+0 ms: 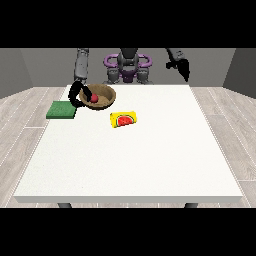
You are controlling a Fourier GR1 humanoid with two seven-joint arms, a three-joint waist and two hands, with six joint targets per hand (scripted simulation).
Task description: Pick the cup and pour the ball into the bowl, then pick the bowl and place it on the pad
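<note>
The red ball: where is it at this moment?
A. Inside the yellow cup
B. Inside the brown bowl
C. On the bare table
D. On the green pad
B: the red ball sits inside the brown bowl, while the yellow cup lies on its side on the table.

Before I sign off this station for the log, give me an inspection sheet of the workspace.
Surface: white table, mostly bare toward the camera.
Job's things: brown bowl with red ball inside, tilted, next to green pad, not on it; yellow cup lying on its side on the table, watermelon print showing.
Clutter: nothing seen.
Hands: hand at the view's left curled round the bowl's rim; hand at the view's right raised off the table, holding nothing, fingers unclear.
Cables: nothing seen.
Surroundings: wood-plank floor, grey walls.
</note>
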